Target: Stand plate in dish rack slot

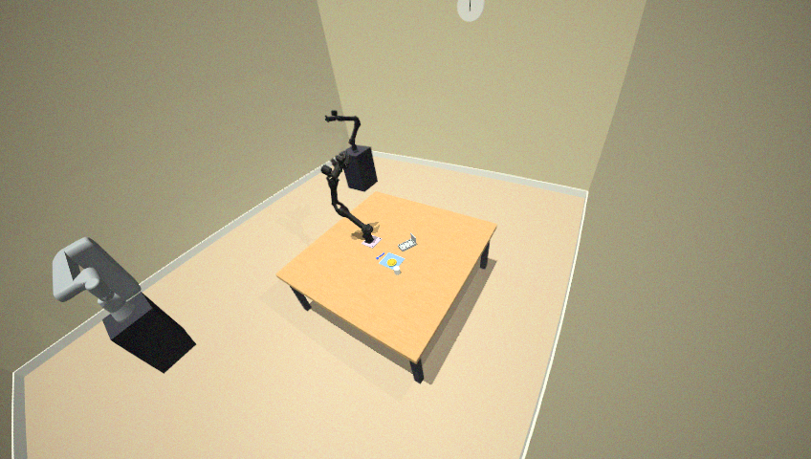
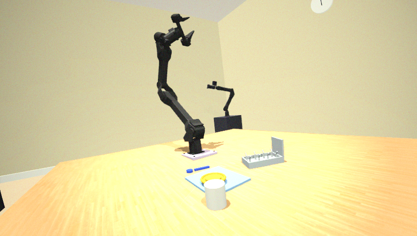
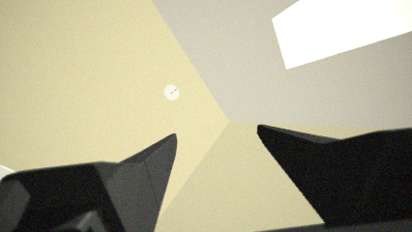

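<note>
A yellow plate (image 1: 392, 262) (image 2: 213, 177) lies flat on a light blue mat (image 1: 400, 258) (image 2: 238, 179). The grey dish rack (image 1: 407, 245) (image 2: 264, 162) stands on the table to the right of the mat in the exterior view, with short upright rails in rows and a tall panel at its far right end. My gripper (image 2: 191, 24) (image 3: 217, 132) is open and empty, raised high above the table and well away from the plate and the rack. Its two fingers stand wide apart in the wrist view, which shows only walls, ceiling and a clock.
A white cup (image 1: 396, 271) (image 2: 215, 195) stands in front of the plate and hides part of it in the exterior view. A blue utensil (image 1: 380, 256) (image 2: 201, 168) lies between the mat and my arm's base. Other arms stand on pedestals off the table (image 1: 352, 307).
</note>
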`<action>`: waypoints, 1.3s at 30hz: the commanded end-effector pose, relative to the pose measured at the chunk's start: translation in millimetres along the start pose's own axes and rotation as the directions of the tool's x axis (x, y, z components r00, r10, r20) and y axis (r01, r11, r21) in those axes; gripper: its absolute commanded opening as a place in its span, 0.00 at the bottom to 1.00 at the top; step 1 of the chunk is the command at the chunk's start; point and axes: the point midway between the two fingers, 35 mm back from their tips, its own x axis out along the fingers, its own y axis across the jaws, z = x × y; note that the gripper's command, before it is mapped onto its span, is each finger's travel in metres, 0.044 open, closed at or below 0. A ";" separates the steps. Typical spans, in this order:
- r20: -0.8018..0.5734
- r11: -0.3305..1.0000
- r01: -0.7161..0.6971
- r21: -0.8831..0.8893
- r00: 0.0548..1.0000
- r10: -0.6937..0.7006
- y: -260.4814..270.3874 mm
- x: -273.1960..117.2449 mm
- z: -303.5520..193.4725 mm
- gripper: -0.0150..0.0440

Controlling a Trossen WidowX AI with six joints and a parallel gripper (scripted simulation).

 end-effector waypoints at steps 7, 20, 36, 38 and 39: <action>-0.147 0.996 0.070 0.059 0.987 -0.061 -23.7 19.5 -62.7 0.93; -0.493 0.947 0.279 0.159 0.854 -0.169 -72.5 25.3 -218.6 0.93; -0.812 0.855 0.512 0.085 0.533 -0.239 -113.4 -37.7 -374.4 0.93; -0.844 0.838 0.540 0.080 0.483 -0.231 -115.6 -49.4 -393.7 0.93; -0.860 0.829 0.554 0.077 0.458 -0.226 -116.4 -55.6 -403.1 0.93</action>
